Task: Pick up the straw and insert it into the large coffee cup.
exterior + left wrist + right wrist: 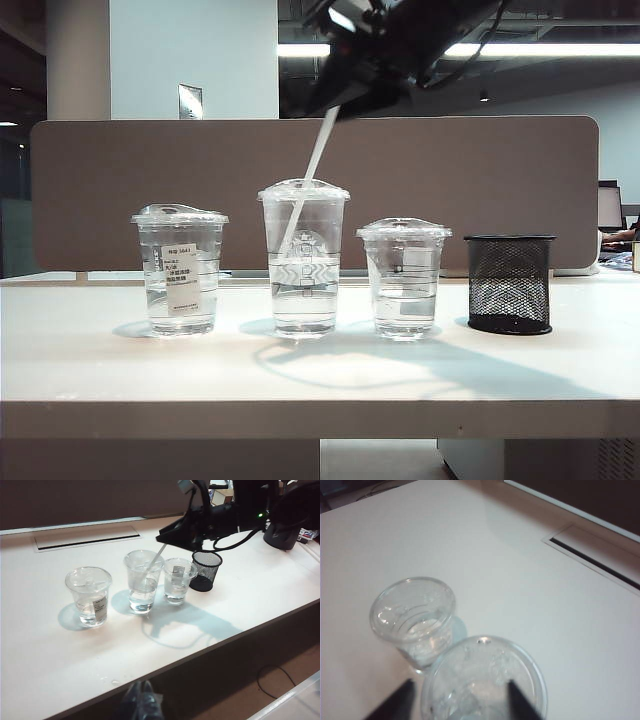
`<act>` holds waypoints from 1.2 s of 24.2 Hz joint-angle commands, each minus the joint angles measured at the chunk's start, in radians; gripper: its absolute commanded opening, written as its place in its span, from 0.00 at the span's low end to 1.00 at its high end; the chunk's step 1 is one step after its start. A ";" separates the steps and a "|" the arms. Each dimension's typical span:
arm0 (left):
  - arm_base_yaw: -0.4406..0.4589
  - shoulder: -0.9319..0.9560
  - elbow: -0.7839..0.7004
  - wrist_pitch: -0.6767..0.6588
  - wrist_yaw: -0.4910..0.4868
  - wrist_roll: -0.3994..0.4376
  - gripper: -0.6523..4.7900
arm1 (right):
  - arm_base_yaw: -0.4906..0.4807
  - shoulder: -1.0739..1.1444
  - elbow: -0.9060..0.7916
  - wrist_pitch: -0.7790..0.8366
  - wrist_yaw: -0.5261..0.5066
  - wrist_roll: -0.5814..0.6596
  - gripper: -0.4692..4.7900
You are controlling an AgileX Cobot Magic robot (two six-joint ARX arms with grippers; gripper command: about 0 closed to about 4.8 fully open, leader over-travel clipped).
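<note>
Currently the straw (305, 185) sits through the domed lid of the large coffee cup (303, 260), centre of the exterior view, leaning so its top end tilts toward the upper right, lower end down in the water. The right gripper (345, 98) hangs just above the straw's top at upper centre; in the right wrist view its two dark fingers (517, 696) stand apart on either side of the cup's lid with nothing between them, so partly open and holding nothing as far as I can tell. The left gripper shows at the bottom of the left wrist view, closed and empty.

Handling notes, my read: the straw is very light, thin, smooth plastic, stiff enough along its length but easy to bend or kink if squeezed sideways hard. Best hold is the upper third, light pinch, so the tip stays steerable into the lid hole. The cup is thin-walled and water-filled, so it stays put but dents easily. The labelled cup (180, 270), short cup (404, 278) and mesh pen holder (509, 284) sit alongside on the counter (320, 370).
</note>
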 commanded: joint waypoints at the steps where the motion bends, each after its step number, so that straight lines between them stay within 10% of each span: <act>1: 0.001 0.002 0.003 0.017 0.003 0.004 0.11 | 0.002 -0.005 0.005 0.087 -0.002 -0.003 0.90; 8: 0.001 0.002 0.003 0.017 0.003 0.004 0.11 | 0.001 -0.141 0.005 0.087 0.013 -0.003 0.90; 12: 0.001 0.002 0.002 0.020 0.003 0.026 0.11 | 0.001 -0.282 0.005 0.024 0.027 -0.003 0.05; 20: 0.001 0.002 -0.031 0.048 0.005 0.066 0.11 | 0.001 -0.697 -0.015 0.009 0.029 -0.007 0.08; 29: 0.001 0.002 -0.069 0.373 0.007 0.094 0.11 | 0.000 -1.081 -0.436 0.156 0.113 -0.006 0.08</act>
